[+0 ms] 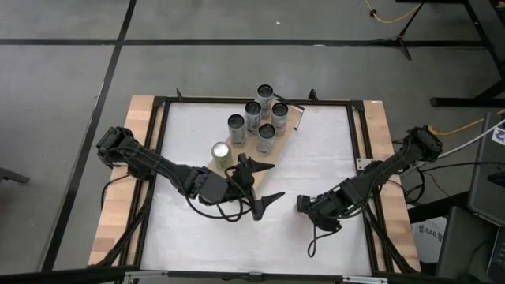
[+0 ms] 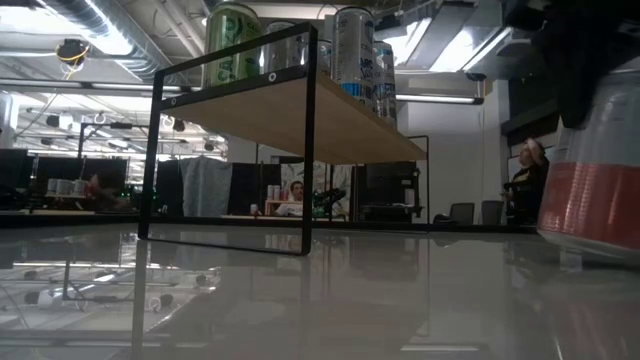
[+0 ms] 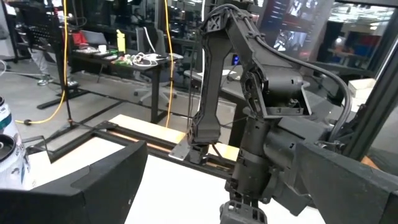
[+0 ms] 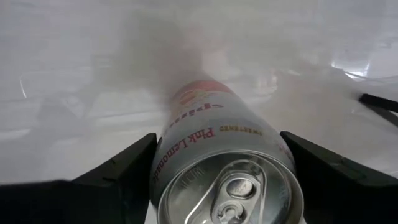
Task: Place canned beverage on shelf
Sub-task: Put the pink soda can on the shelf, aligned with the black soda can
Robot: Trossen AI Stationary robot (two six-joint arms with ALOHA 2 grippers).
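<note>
The shelf is a long light-wood board on a black metal frame, standing at an angle on the far half of the table. Six cans stand upright on it: a green can at the near left end, and five silver-topped ones clustered toward the far end. From table level, the board sits raised on its thin black legs, the cans lined along its top. A further canned beverage, white and red with "Pink Lemonade" lettering and a silver pull-tab lid, stands upright on the white tabletop, framed between two dark fingers.
</note>
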